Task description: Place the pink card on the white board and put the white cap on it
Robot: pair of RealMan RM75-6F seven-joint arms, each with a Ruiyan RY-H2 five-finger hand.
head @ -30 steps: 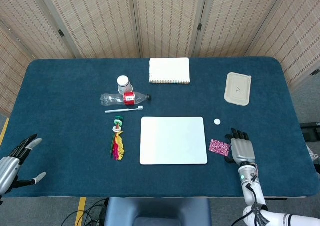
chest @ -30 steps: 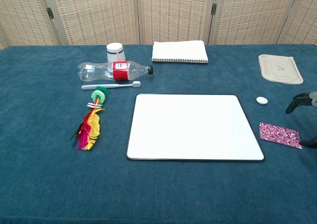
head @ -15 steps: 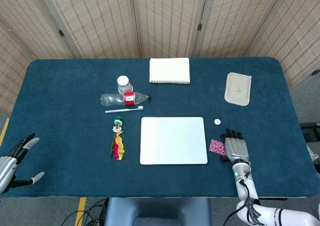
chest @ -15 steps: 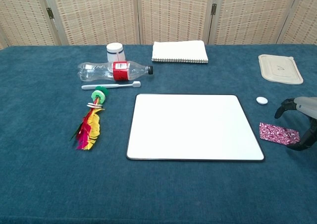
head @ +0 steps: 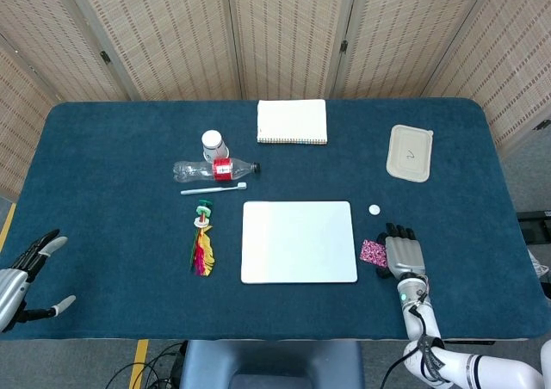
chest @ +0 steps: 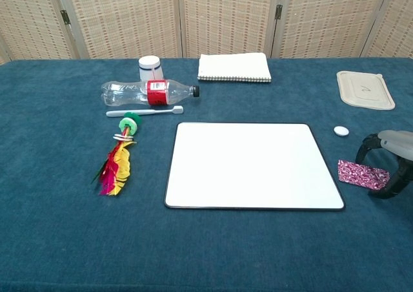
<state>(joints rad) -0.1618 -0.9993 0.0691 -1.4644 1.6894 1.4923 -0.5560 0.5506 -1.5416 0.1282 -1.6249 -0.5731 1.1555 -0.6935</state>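
The pink patterned card [head: 371,252] [chest: 359,172] lies flat on the blue cloth just right of the white board [head: 299,241] [chest: 251,165]. A small white cap [head: 374,208] [chest: 341,131] sits behind the card, off the board's far right corner. My right hand [head: 403,254] [chest: 393,164] hangs over the card's right end, with dark fingers arched apart on either side of it; the card still lies on the cloth. My left hand [head: 23,279] shows only in the head view, at the near left table edge, fingers spread and empty.
Left of the board lie a feathered shuttlecock [head: 202,238], a toothbrush [head: 213,189], a clear bottle on its side [head: 213,170] and a white jar [head: 213,143]. A notebook [head: 292,120] sits at the back middle, a beige lidded tray [head: 410,152] at the back right.
My right hand has moved left and now arches over the pink card's right end. The left hand has stayed at the table's near left edge.
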